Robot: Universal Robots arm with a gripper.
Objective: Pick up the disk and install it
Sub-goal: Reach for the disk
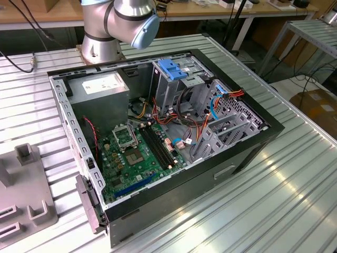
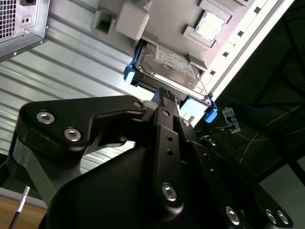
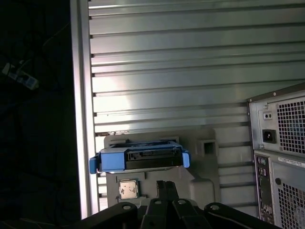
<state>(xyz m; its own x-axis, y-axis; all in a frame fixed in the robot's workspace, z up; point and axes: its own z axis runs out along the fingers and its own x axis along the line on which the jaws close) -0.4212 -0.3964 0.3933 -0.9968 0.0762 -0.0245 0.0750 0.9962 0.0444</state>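
Here the disk (image 3: 142, 159) is standing on edge in its blue carrier on a grey holder block (image 3: 209, 183) near the tabletop's (image 3: 167, 67) edge, presented for an easy grasp. The tool (image 3: 166, 184) is hovering close by it; its fingers are pressed together.

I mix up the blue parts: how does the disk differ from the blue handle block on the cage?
The disk stands on a grey holder outside the case; the blue handle block sits atop the metal cage inside it. The disk's blue only frames a grey, labelled drive; the block is all blue. Both show bright blue plastic.
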